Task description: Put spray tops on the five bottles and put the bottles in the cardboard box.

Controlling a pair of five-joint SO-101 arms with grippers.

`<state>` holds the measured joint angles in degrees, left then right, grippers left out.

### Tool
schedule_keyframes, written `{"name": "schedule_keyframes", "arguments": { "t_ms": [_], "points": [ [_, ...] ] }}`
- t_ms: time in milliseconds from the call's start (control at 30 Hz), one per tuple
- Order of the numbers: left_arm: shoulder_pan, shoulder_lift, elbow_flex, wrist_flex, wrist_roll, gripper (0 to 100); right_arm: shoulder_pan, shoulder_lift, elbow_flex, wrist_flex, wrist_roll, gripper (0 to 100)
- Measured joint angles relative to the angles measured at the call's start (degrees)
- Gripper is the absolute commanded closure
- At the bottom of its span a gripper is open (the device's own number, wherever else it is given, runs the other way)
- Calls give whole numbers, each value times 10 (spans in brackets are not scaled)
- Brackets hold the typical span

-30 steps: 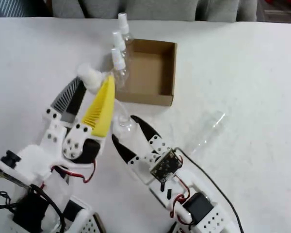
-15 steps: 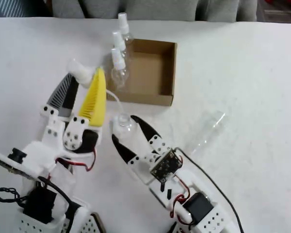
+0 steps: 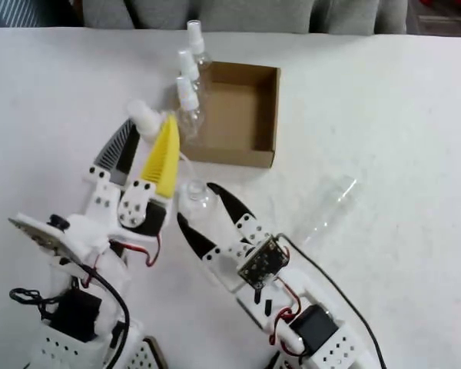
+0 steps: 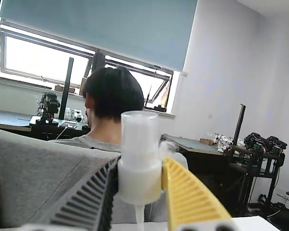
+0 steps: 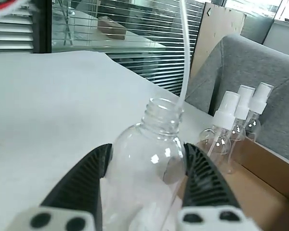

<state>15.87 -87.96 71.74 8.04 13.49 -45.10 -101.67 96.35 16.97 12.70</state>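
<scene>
The left tool point(image 3: 149, 123) is closed on a white spray top point(image 3: 142, 115), pinching it between its yellow finger and its black ribbed finger. In the left wrist view the spray top point(image 4: 139, 154) sits upright between those two fingers, with the left tool point(image 4: 139, 166) gripping its lower collar and the nozzle cap standing above. A thin clear tube point(image 3: 183, 159) hangs from the spray top and slants down towards the open bottle point(image 3: 196, 192) held by the right tool point(image 3: 195, 201). That tool's two black fingers are closed against the sides of the bottle, which stands upright on the white counter point(image 3: 384, 115), just in front of the cardboard box point(image 3: 230, 156). In the right wrist view the right tool point(image 5: 142, 159) clasps the round body of the open bottle point(image 5: 144, 159), and the tube point(image 5: 183, 48) comes down to the far edge of the bottle's mouth. Whether its end is already inside the neck I cannot tell. Three capped bottles point(image 3: 188, 65) stand in a row along the box wall nearer the left arm, though whether they are inside it or just beside it is unclear. The same three capped bottles point(image 5: 241, 120) appear beyond the held bottle in the right wrist view. A fifth bottle point(image 3: 326, 204), clear and uncapped, lies on its side on the counter beside the right arm, well apart from the box.
</scene>
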Motion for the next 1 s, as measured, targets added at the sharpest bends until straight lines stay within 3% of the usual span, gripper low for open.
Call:
{"name": "schedule_keyframes", "arguments": {
  "t_ms": [200,400,800,1000],
  "points": [
    [4,-43,20,1,0,980,0,0,0,0,0,981],
    [38,-94,20,76,0,980,-1,0,0,0,0,981],
    [41,-114,18,111,0,980,-1,0,0,0,0,981],
    [-10,-121,-17,111,5,980,0,0,0,0,0,981]
  ]
}}
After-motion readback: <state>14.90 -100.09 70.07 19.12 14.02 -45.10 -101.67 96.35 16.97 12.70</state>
